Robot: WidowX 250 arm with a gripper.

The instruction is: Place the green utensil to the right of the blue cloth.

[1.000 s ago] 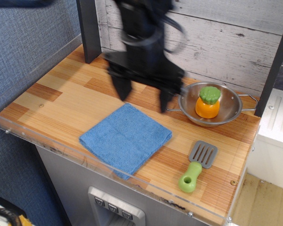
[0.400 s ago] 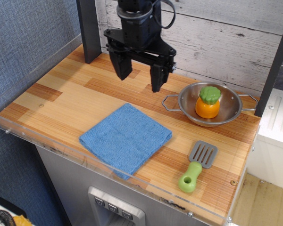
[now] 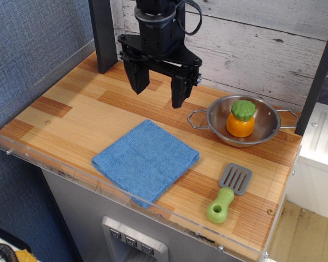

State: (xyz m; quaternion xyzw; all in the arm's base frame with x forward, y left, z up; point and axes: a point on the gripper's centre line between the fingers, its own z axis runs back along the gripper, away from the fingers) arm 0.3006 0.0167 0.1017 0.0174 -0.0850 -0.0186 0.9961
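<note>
The green utensil [image 3: 228,192], a toy spatula with a lime-green handle and a grey slotted blade, lies on the wooden counter to the right of the blue cloth [image 3: 146,160], handle toward the front edge. The cloth lies flat in the middle front of the counter. My black gripper [image 3: 157,95] hangs open and empty above the back of the counter, behind the cloth and well away from the spatula.
A metal strainer bowl [image 3: 265,132] at the back right holds an orange toy with a green top [image 3: 241,118]. A clear acrylic rim [image 3: 65,164] borders the counter's front and left. A dark post [image 3: 103,33] stands at the back left.
My gripper has drawn back from just above the cloth's far edge toward the back wall, staying open. The spatula and cloth have not moved.
</note>
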